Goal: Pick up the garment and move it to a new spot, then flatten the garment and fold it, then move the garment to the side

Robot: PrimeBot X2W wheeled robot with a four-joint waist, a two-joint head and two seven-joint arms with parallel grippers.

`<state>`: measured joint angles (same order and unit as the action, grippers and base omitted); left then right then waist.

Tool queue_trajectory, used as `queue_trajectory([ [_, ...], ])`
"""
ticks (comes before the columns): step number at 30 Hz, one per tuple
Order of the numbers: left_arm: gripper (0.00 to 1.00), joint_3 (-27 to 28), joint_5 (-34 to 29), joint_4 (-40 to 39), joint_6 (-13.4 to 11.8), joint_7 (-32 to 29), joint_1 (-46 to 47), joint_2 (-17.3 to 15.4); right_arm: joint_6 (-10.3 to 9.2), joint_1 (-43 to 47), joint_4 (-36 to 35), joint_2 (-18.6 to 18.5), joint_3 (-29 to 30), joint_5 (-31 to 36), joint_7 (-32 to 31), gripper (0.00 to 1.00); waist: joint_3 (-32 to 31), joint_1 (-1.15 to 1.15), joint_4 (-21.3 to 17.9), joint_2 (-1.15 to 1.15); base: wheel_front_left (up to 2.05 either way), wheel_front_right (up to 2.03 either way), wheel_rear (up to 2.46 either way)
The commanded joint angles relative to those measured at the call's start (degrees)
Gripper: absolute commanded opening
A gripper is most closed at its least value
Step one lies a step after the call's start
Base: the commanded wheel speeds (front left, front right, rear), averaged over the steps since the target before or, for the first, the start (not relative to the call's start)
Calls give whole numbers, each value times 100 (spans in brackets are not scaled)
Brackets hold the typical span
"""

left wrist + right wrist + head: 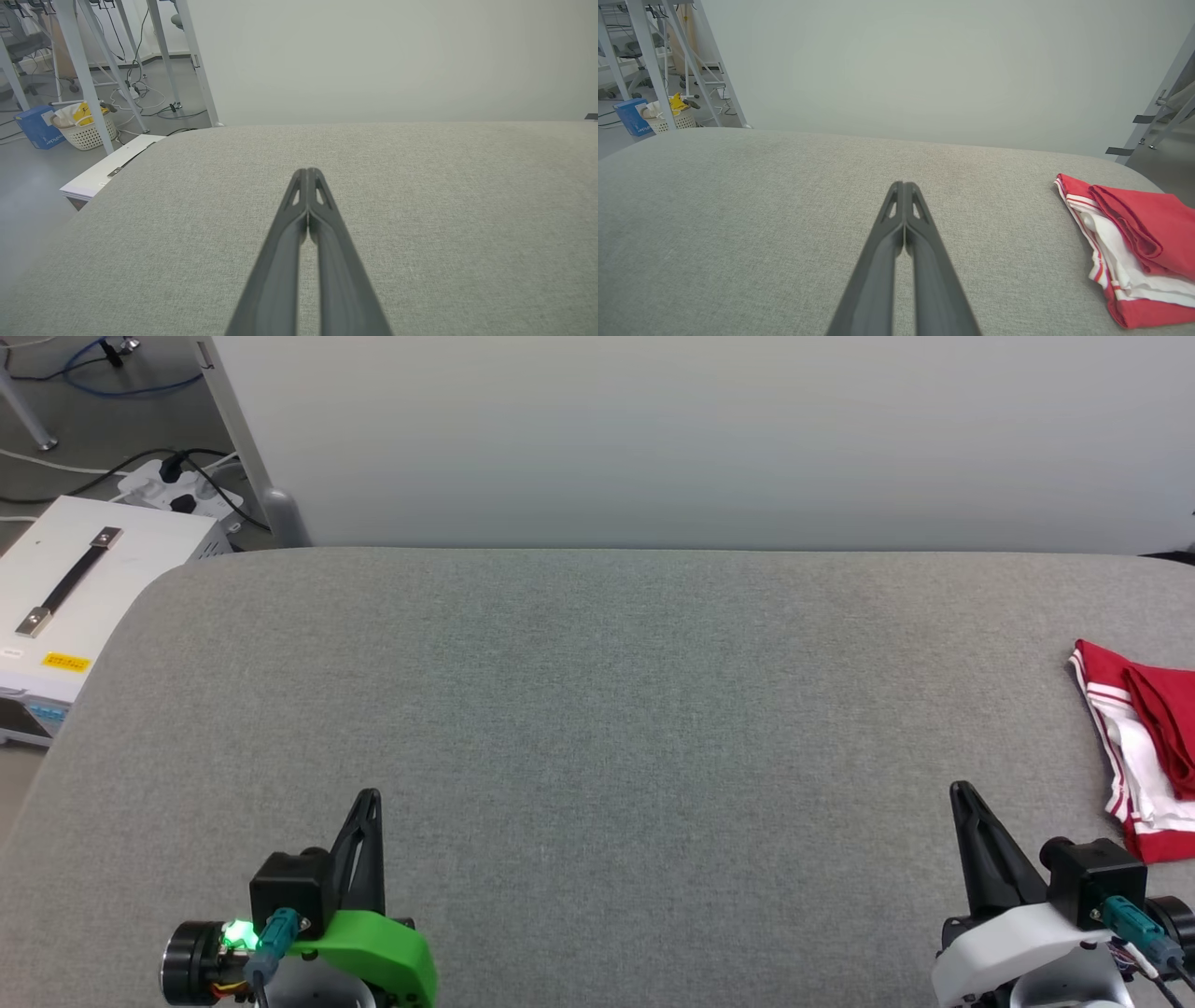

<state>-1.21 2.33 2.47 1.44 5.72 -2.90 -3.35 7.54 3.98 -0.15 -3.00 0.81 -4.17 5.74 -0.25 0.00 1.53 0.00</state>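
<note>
Head view: a grey fabric-covered table [597,709] spans the scene, with a pale wall panel [709,439] along its far edge. The left gripper [370,797] sits at the near left and the right gripper [962,791] at the near right, both pointing away over the cloth. In each wrist view the two dark fingers meet along their tips, so both pairs of jaws are fully closed with nothing between them. The garment [1144,747] lies folded at the right edge of the table, just to the right of the right gripper and apart from it, partly cut off by the picture's border. Its red layers sit over white ones with thin red stripes. On the floor past the far left corner stands a white perforated basket [86,133] holding a yellow item and pale crumpled material whose nature cannot be told. A blue box [37,128] stands just beside the basket. Nearer, at the table's left, rests a white case [65,607] with a dark strap handle, and a white power strip [177,485] with black plugs lies behind it.
</note>
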Motion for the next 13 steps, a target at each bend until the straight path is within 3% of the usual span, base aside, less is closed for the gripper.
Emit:
queue_trajectory([
  [1,0,34,-45,-51,-41,-33,141,28,-3,-129,7,6,-13,78,-30,0,1,0,-4,0,0,0,0],
  [13,0,57,-94,-102,-68,-173,180,33,-4,-198,9,7,-30,166,-171,0,7,0,-43,0,0,0,0],
])
